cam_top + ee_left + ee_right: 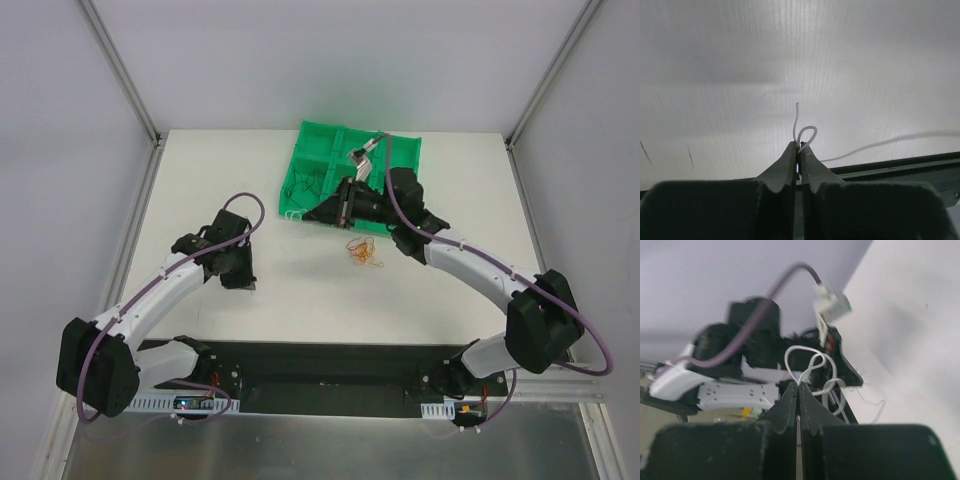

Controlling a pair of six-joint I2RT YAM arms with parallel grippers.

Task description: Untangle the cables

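My left gripper (240,283) hangs low over the white table (200,180), left of centre. In the left wrist view it (800,147) is shut on a thin white cable (807,134) that loops just past the fingertips, and one strand trails off to the right. My right gripper (312,214) points left at the front edge of the green tray (402,150). In its wrist view it (799,385) is shut on curled white cable loops (807,357). Orange and red cables (362,252) lie tangled on the table just below the right gripper. Black cables (303,185) lie in the tray's left compartment.
The right wrist view looks across at the left arm (745,335) with its purple hose. A black base rail (320,380) runs along the near table edge. Grey enclosure walls and metal posts (120,70) bound the table at the left, back and right.
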